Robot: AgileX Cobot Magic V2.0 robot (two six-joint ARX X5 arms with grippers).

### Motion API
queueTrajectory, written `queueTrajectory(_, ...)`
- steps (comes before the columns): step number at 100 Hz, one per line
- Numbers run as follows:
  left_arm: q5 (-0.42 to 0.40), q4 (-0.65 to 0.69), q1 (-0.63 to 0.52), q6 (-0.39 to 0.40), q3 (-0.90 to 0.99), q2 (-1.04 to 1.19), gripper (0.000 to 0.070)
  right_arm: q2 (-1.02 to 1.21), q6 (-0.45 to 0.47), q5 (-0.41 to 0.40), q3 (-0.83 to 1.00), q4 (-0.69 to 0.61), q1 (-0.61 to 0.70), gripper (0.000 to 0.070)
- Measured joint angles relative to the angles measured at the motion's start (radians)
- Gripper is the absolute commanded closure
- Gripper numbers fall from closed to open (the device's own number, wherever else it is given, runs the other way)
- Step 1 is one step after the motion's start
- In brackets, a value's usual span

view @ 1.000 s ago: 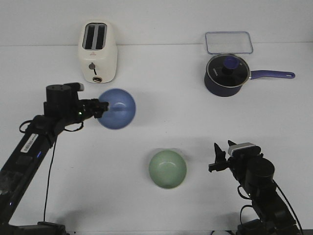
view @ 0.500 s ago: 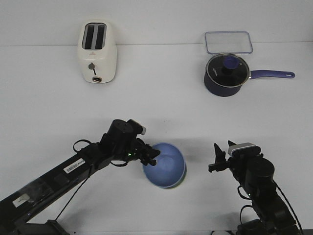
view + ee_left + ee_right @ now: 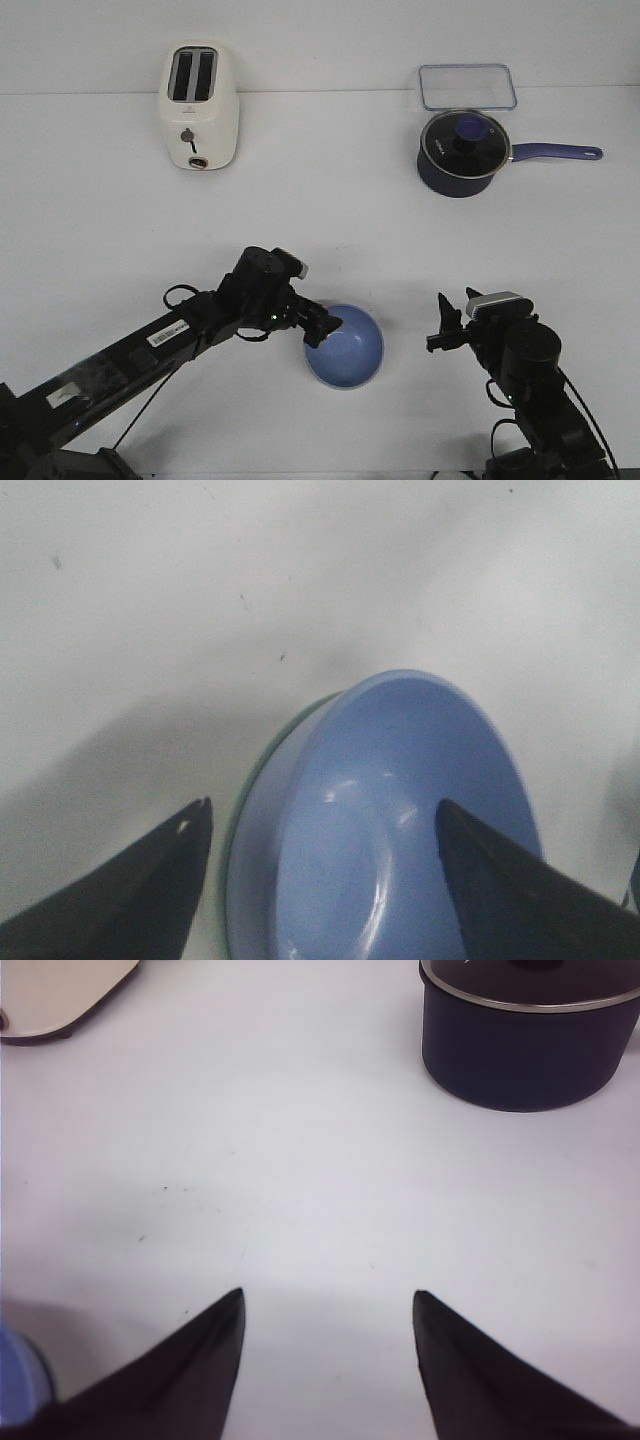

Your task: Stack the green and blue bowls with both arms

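Note:
The periwinkle blue bowl (image 3: pixel 346 346) sits nested inside the sage green bowl at the front middle of the table. Only a thin green rim (image 3: pixel 232 855) shows, in the left wrist view, beside the blue bowl (image 3: pixel 400 810). My left gripper (image 3: pixel 322 330) is at the blue bowl's left rim. Its jaws are wide open (image 3: pixel 322 805), with one finger outside the bowls and one over the blue bowl's inside. My right gripper (image 3: pixel 446 325) hovers right of the bowls, apart from them, open and empty (image 3: pixel 328 1300). A sliver of the blue bowl (image 3: pixel 18 1372) shows in the right wrist view.
A cream toaster (image 3: pixel 200 105) stands at the back left. A dark navy saucepan (image 3: pixel 460 150) with a glass lid and purple handle stands at the back right, and also shows in the right wrist view (image 3: pixel 525 1045). A clear container (image 3: pixel 468 86) lies behind it.
My left arm carried the blue bowl from near the toaster to the green bowl and set it inside. Its jaws now stand open. The right arm has not moved.

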Motion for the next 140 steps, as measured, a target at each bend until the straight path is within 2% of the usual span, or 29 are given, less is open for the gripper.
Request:
queueTrajectory(7,-0.004,-0.005,0.031,0.001,0.0,-0.045,0.0276,0.0,0.0,0.002,0.0,0.0,0.0,0.0372)
queueTrajectory(14,-0.045,-0.014,0.071,0.011,0.0,-0.108,0.0279,0.0,0.0,0.013,0.0,0.001,-0.001,0.0376)
queueTrajectory(20,-0.114,-0.026,0.108,0.034,0.0,-0.167,0.0304,0.0,0.0,0.026,0.0,0.002,-0.004,0.0433)
queueTrajectory(26,-0.217,-0.045,0.145,0.068,0.0,-0.225,0.0433,-0.006,0.0,0.026,0.0,0.005,-0.009,0.0564)
queueTrajectory(32,-0.344,-0.071,0.182,0.111,0.0,-0.282,0.0633,-0.02,0.0,0.027,0.0,0.011,-0.016,0.07)
queueTrajectory(34,-0.386,-0.079,0.196,0.126,0.0,-0.299,0.07,-0.027,0.0,0.029,0.0,0.014,-0.019,0.07)
queueTrajectory(39,-0.475,-0.098,0.234,0.164,0.0,-0.341,0.0688,-0.048,-0.001,0.037,0.0,0.018,-0.029,0.07)
queueTrajectory(44,-0.521,-0.103,0.277,0.193,-0.002,-0.38,0.0686,-0.074,-0.001,0.048,0.0,0.019,-0.037,0.07)
queueTrajectory(58,-0.536,-0.012,0.405,0.244,-0.103,-0.531,0.0686,-0.217,-0.001,0.05,-0.05,0.09,-0.06,0.07)
queueTrajectory(71,-0.538,0.211,0.476,0.261,-0.343,-0.744,0.0687,-0.401,-0.001,0.057,-0.14,0.146,-0.065,0.07)
queueTrajectory(83,-0.537,0.377,0.513,0.262,-0.551,-0.924,0.0687,-0.461,-0.001,0.083,-0.172,0.177,-0.065,0.07)
queueTrajectory(97,-0.538,0.356,0.531,0.261,-0.61,-1.008,0.0685,-0.461,-0.001,0.127,-0.173,0.181,-0.064,0.07)
queueTrajectory(140,-0.537,0.352,0.531,0.261,-0.609,-1.077,0.0685,-0.461,-0.001,0.13,-0.173,0.181,-0.064,0.07)
